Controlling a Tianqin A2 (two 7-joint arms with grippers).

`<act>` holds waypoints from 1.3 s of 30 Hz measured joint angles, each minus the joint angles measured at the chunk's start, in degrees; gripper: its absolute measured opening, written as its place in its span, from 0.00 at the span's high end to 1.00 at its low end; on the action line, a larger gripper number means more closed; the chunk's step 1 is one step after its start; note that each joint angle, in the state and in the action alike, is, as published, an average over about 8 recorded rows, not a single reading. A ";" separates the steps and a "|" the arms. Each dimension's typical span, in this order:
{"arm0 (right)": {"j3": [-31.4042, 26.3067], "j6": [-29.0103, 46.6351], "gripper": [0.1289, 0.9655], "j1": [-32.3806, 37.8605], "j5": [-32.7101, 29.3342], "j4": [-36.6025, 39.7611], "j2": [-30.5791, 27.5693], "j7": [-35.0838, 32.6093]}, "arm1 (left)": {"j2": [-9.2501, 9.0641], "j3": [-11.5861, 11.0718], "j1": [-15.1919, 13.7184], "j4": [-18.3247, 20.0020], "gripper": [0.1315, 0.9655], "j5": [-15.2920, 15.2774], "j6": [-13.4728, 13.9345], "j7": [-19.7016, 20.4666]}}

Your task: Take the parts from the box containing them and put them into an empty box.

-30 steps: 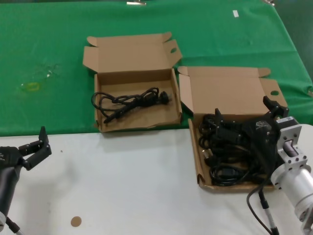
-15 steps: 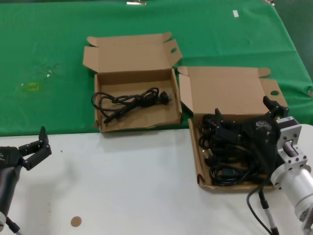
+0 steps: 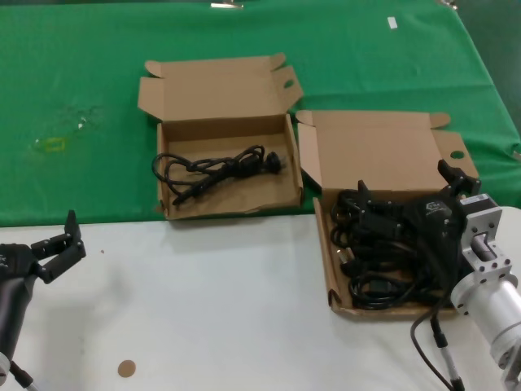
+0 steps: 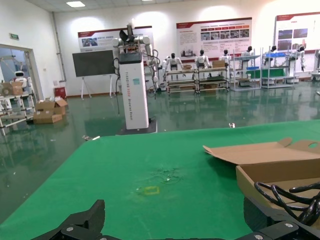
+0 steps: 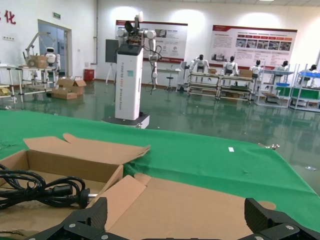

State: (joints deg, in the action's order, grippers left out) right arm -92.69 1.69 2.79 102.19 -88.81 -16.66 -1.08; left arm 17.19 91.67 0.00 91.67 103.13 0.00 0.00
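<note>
right gripper (image 3: 407,204) low over the full box (image 3: 383,155) near the table's right edge, fingers spread open above the heap of black cables (image 3: 378,261) inside, not gripping anything. second box (image 3: 216,90) just beside it toward the middle of the table, on the green cloth (image 3: 81,65), holding one black cable (image 3: 216,169). left gripper (image 3: 57,244) open too, idle over the white strip by the table's front left corner.

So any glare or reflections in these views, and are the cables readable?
Head view: black cables in the right box merge with the right tool; green cloth evenly lit. Both wrist views: glossy hall floor mirrors ceiling lights.
</note>
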 joint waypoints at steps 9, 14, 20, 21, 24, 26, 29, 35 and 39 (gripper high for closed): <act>0.00 0.00 0.00 0.00 0.00 0.00 0.00 0.00 | 0.00 0.00 0.00 0.00 0.00 0.00 0.00 0.00; 0.00 0.00 0.00 0.00 0.00 0.00 0.00 0.00 | 0.00 0.00 0.00 0.00 0.00 0.00 0.00 0.00; 0.00 0.00 0.00 0.00 0.00 0.00 0.00 0.00 | 0.00 0.00 0.00 0.00 0.00 0.00 0.00 0.00; 0.00 0.00 0.00 0.00 0.00 0.00 0.00 0.00 | 0.00 0.00 0.00 0.00 0.00 0.00 0.00 0.00; 0.00 0.00 0.00 0.00 0.00 0.00 0.00 0.00 | 0.00 0.00 0.00 0.00 0.00 0.00 0.00 0.00; 0.00 0.00 0.00 0.00 0.00 0.00 0.00 0.00 | 0.00 0.00 0.00 0.00 0.00 0.00 0.00 0.00; 0.00 0.00 0.00 0.00 0.00 0.00 0.00 0.00 | 0.00 0.00 0.00 0.00 0.00 0.00 0.00 0.00; 0.00 0.00 0.00 0.00 0.00 0.00 0.00 0.00 | 0.00 0.00 0.00 0.00 0.00 0.00 0.00 0.00; 0.00 0.00 0.00 0.00 0.00 0.00 0.00 0.00 | 0.00 0.00 0.00 0.00 0.00 0.00 0.00 0.00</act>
State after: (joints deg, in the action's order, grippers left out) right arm -92.69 1.69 2.79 102.19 -88.81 -16.66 -1.08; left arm 17.19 91.67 0.00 91.67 103.13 0.00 0.00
